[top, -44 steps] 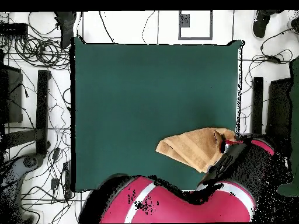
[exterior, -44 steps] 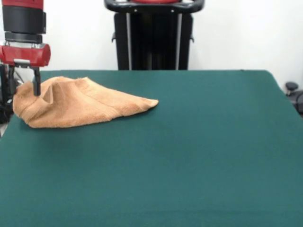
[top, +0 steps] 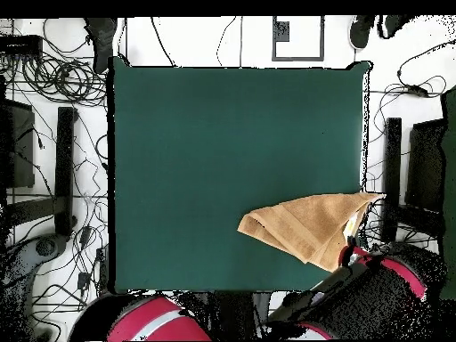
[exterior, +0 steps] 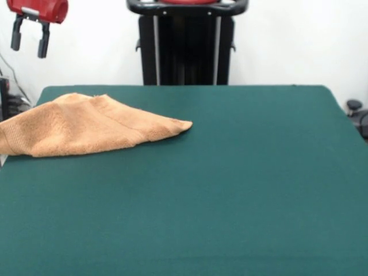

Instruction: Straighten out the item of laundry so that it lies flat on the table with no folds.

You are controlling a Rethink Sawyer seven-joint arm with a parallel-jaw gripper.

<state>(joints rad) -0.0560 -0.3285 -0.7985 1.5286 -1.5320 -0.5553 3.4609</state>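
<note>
Over the table (exterior: 241, 190), the gripper (exterior: 29, 37) hangs raised, spread, above the folded towel (exterior: 86, 129).

Orange-tan towel (exterior: 86, 129) (top: 307, 227), folded into a tapering wedge, on the green table (exterior: 230, 190) (top: 223, 142), overhanging one edge

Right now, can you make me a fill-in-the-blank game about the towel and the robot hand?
1. The towel is colored orange-____.
2. The table under it is dark ____.
3. The gripper is up in the air, holding ____.
4. The towel is not flat yet; it is still ____ over on itself.

Missing words: tan; green; nothing; folded
</note>
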